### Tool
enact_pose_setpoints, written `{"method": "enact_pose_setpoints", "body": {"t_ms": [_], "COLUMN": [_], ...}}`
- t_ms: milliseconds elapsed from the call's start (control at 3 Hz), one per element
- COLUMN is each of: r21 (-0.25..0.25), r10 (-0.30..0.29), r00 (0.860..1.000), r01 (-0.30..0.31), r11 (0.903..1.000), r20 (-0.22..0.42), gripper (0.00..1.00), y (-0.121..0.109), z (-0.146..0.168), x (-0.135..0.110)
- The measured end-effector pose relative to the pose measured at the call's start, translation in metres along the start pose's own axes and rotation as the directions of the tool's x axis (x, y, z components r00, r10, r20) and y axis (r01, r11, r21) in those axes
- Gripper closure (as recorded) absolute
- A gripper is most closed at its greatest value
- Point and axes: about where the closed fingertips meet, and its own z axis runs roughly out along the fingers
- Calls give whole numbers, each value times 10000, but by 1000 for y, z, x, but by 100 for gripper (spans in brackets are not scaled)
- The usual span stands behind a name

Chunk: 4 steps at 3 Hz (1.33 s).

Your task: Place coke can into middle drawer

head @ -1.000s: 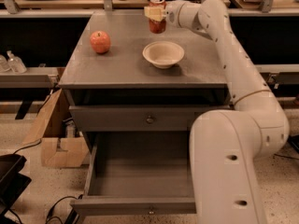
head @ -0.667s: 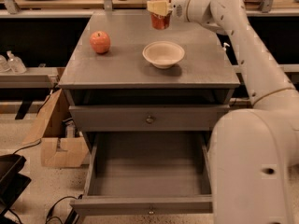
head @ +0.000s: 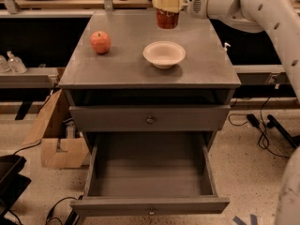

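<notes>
Coke can (head: 167,18) was pinched by the gripper (head: 167,3), just behind the bowl (head: 164,54). Apple (head: 100,42) sat left of the bowl; middle drawer (head: 150,204) stood open below it.

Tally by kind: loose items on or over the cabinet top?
Coke can: 1, gripped in the hand over the back of the cabinet top
Apple: 1
Bowl: 1
Total: 3
</notes>
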Motion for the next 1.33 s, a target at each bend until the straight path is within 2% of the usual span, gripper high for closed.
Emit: {"method": "enact_pose_setpoints", "body": {"t_ms": [333, 667, 1000, 1333], "r21": [-1468, -3053, -3740, -3749], "r10": [-627, -1192, -1380, -1377], "r00": [9979, 9928, 9904, 9905], "r01": [597, 1160, 1287, 1274], "r11": [9874, 9452, 9184, 9183], "r20": [-160, 82, 20, -6], "gripper": [100, 100, 100, 100], "y": [54, 99, 118, 117], "z": [-25, -51, -58, -56], "x": [1, 5, 10, 11]}}
